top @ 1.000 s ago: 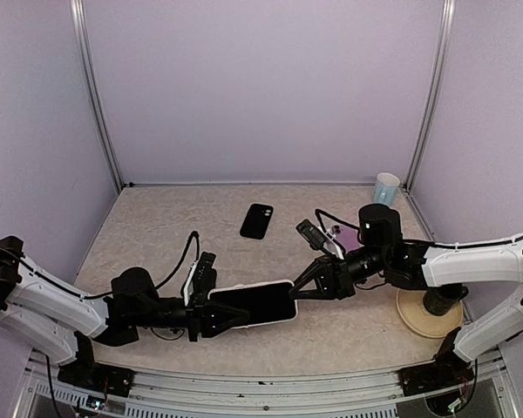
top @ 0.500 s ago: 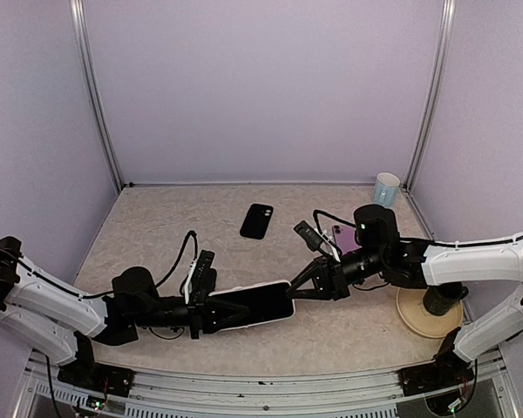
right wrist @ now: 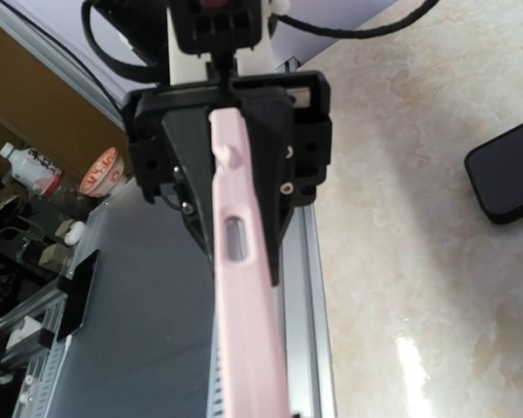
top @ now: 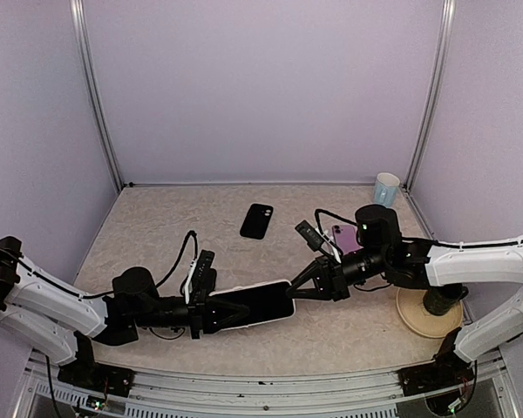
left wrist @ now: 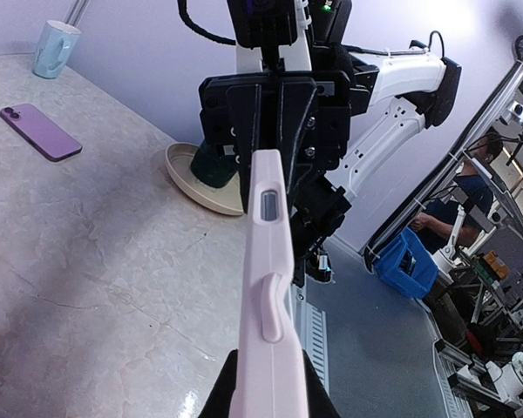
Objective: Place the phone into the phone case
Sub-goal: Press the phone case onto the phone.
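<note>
- Leftmost, the left claw (top: 216,315) is pinching the left end of the pink phone case (top: 263,305).
- The pink phone case sits near the front middle of the tabletop (top: 174,226), spanning the gap between both claws. Its rim is pale and its upturned face dark.
- A black phone (top: 257,220) lies flat farther back, well apart from the pink phone case.
- The right claw (top: 298,292) is pinching the case's right end.
- A purple phone (top: 343,237) lies just behind the right arm.
- A pale blue cup (top: 386,188) stands in the far right corner.
- A beige dish (top: 416,324) sits near right.
- In the right wrist view, a bottle (right wrist: 35,170) stands off the tabletop, its label print too small to read.
</note>
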### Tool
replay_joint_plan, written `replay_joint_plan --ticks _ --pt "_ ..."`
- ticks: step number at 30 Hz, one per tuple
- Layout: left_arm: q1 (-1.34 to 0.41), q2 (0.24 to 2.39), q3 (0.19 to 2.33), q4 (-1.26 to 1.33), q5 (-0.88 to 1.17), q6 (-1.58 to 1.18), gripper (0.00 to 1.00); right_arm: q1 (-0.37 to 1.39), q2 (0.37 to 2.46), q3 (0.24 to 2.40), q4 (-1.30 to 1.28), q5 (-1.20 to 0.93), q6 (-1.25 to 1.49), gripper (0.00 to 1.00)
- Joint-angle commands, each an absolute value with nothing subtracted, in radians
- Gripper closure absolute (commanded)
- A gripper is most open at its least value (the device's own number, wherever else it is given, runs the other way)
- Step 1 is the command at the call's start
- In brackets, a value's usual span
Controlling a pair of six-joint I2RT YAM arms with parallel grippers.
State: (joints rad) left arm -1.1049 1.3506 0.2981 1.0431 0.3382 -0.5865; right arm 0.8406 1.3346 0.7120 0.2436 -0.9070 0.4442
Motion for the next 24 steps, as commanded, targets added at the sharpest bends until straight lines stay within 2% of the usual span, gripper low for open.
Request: replay_joint_plan --ticks 1,5,18,24 --pt "-1.104 1.343 0.320 1.063 0.318 -0.553 1.00 0.839 1.307 0.728 0.212 -0.876 0.463 1.00" --pt "-1.106 1.326 0.318 1.055 0.316 -0.549 1.00 0.838 1.311 0.726 0.215 -0.885 0.466 0.96" --pt "-1.122 1.329 0.321 1.056 0.313 -0.549 1.00 0.839 1.289 0.701 0.266 -0.910 0.500 0.61" --pt "-1.127 1.317 0.316 1.052 0.305 -0.547 1.00 0.839 1.282 0.703 0.269 -0.909 0.508 0.56"
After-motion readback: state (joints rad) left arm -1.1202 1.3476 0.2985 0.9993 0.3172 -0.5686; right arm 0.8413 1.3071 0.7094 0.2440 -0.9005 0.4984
